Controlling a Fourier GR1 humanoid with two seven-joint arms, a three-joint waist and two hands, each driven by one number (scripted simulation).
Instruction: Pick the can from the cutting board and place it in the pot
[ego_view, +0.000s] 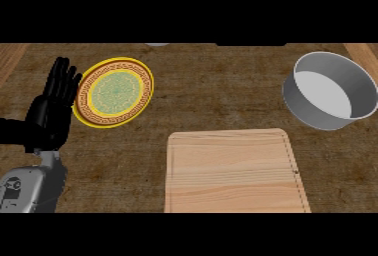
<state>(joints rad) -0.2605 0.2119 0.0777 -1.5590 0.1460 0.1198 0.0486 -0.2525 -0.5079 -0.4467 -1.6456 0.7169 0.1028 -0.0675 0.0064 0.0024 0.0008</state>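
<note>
One hand (50, 107) shows on my screen, and three items on the brown counter (221, 85); I list them from the near edge outward.

1. Cutting board (235, 171): pale wood, lying flat at the near edge, slightly right of centre. I see nothing on its top. I cannot find the can on the board or anywhere else in my view, so I cannot say where it is.

2. Left arm (29, 190): grey forearm coming in at the lower left corner, with the black left hand above it. Fingers (60, 75) straight and held together, pointing away from me, released and grasping nothing. Their tips lie just beside the left rim of the plate; whether they touch it I cannot tell.

3. Plate (114, 92): yellow rim, brown patterned band, green centre, at the far left, well apart from the board.

4. Pot (330, 91): grey, round, at the far right. Its mouth faces me and I see only a pale bare floor inside. It stands apart from the board's far right corner.

My right hand does not appear in this view.
</note>
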